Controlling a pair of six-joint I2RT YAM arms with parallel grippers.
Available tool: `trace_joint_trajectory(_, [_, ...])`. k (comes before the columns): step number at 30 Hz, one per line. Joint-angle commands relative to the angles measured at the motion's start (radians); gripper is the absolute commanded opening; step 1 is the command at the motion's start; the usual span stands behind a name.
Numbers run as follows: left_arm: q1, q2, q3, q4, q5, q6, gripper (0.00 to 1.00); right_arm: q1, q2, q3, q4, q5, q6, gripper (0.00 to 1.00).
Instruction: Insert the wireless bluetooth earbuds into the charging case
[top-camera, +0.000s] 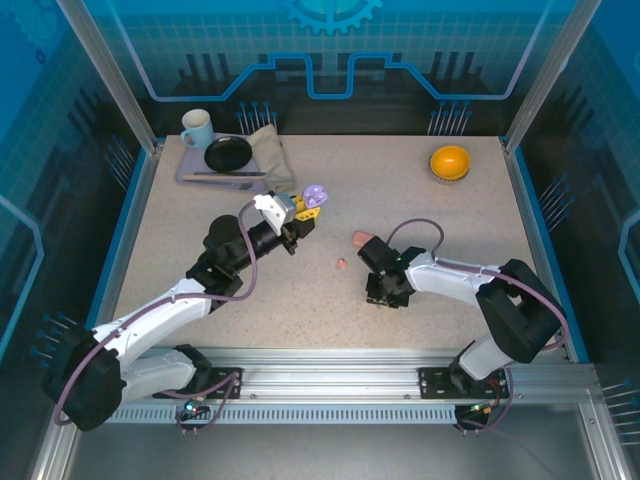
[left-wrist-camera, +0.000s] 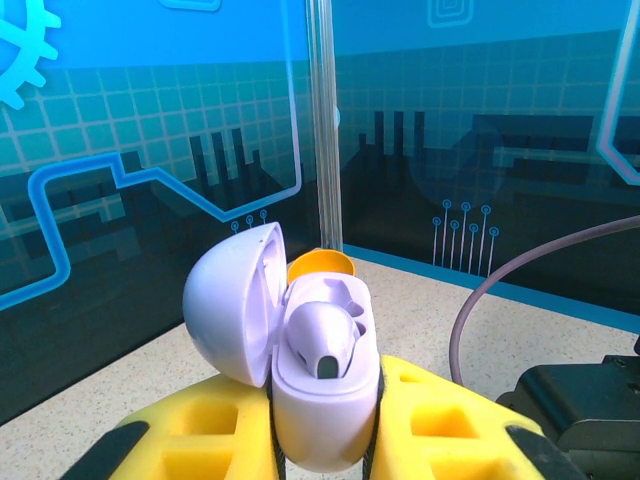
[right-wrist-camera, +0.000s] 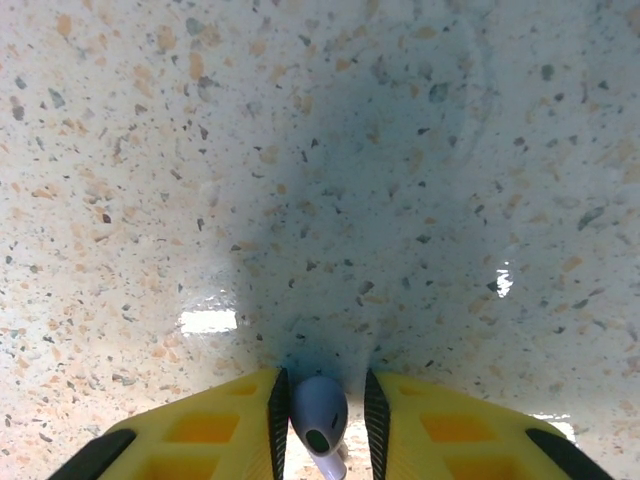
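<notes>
The right tool (right-wrist-camera: 322, 420) is part open around a purple earbud (right-wrist-camera: 318, 408): the bud sits loosely between the two yellow fingers (right-wrist-camera: 205, 432), its rounded end pointing away from the wrist and its dark oval spot facing the camera. It hangs over bare speckled tabletop (right-wrist-camera: 330, 150), in the tool's own shadow. From above, the right tool (top-camera: 384, 291) points down at the tabletop (top-camera: 470, 235) in the near right-centre part.

The left tool (left-wrist-camera: 325, 445) is grasping the purple charging case (left-wrist-camera: 322, 410) between its yellow fingers (left-wrist-camera: 210, 425) — the case stands upright with its lid (left-wrist-camera: 232, 305) swung open to the left. A second purple earbud (left-wrist-camera: 322, 345) is seated in the case's left well; the well beside it is partly hidden behind it. From above, the left tool (top-camera: 299, 209) is raised near the middle of the tabletop, with the purple charging case (top-camera: 315, 193) at its tip.

Between the two tools a small salmon-pink earbud (top-camera: 342, 264) lies loose on the surface, and a pink charging case (top-camera: 364, 239) rests just beside the right arm's wrist, well apart from the purple one.

Farther out, an orange bowl (top-camera: 450, 162) stands at the far right — its rim (left-wrist-camera: 320, 266) peeks from behind the open case in the left wrist view. At the far left a tray (top-camera: 192, 171) carries a mug (top-camera: 197, 128), a black plate (top-camera: 228, 153) and a folded cloth (top-camera: 270, 155).
</notes>
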Motion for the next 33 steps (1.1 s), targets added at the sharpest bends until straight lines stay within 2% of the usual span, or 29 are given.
trace_joint_trajectory(1, [-0.007,-0.012,-0.003,0.054,-0.003,-0.023,0.0,0.013,0.029,0.015,0.026,0.033,-0.019,0.29])
trace_joint_trajectory(16, [-0.006,0.005,0.007,0.053,0.001,-0.025,0.0,0.012,0.017,0.012,0.044,0.03,-0.035,0.23])
trace_joint_trajectory(26, [-0.007,0.007,0.008,0.048,0.002,-0.026,0.0,0.011,-0.041,0.004,0.071,0.033,-0.054,0.17])
trace_joint_trajectory(33, [-0.006,0.007,0.01,0.042,-0.001,-0.025,0.0,-0.004,-0.117,-0.001,0.084,0.034,-0.061,0.17])
